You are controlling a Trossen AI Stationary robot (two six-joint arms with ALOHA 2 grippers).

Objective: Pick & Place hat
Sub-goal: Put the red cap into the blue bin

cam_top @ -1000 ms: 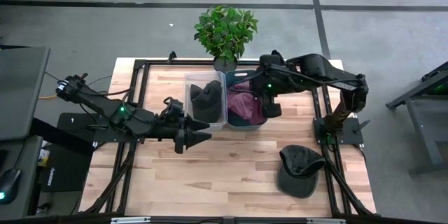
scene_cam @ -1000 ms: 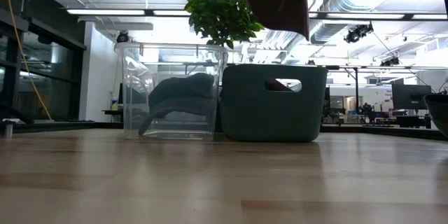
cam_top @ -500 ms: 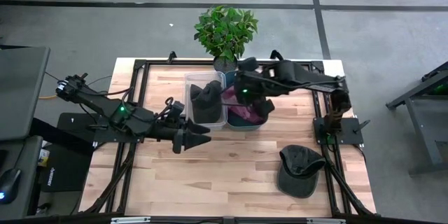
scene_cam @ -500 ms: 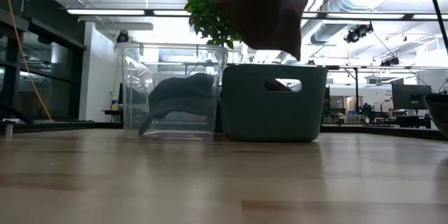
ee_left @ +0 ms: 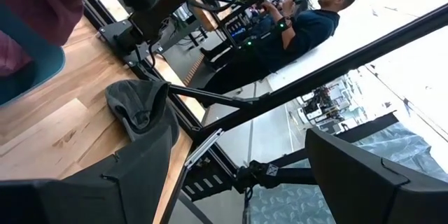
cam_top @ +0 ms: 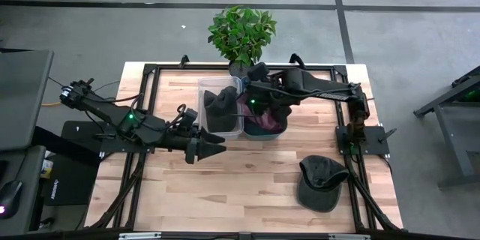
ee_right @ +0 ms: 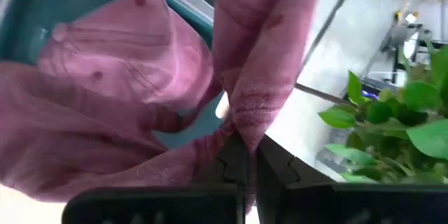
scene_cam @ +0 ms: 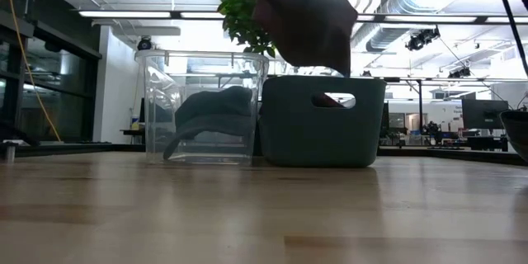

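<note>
A maroon hat [scene_cam: 309, 25] hangs from my right gripper [ee_right: 243, 170], which is shut on it above the teal bin [scene_cam: 323, 120], near the side next to the clear bin [scene_cam: 206, 107]. More maroon hats [ee_right: 119, 56] lie inside the teal bin. A dark hat [cam_top: 218, 106] lies in the clear bin. A dark grey cap [cam_top: 321, 182] lies flat on the table toward the near right. My left gripper [cam_top: 208, 148] is open and hovers on the near side of the clear bin, pointing toward the table's right. My right gripper pinches a bunched fold of the maroon hat's cloth [ee_right: 246, 122] between its two fingers, coming from above and pointing down. The hat hangs clear below the fingers, above the teal bin's rim [scene_cam: 323, 80].
A potted plant [cam_top: 241, 34] stands behind the bins at the far edge. Black frame rails [cam_top: 352, 154] run along the table's left and right sides. A person [ee_left: 294, 31] shows beyond the table. Bare wood [cam_top: 247, 184] lies on the near side of the bins.
My right gripper has carried the maroon hat toward the table's left, from over the teal bin's right part to its side next to the clear bin. The hat has come a little lower and still hangs clear.
</note>
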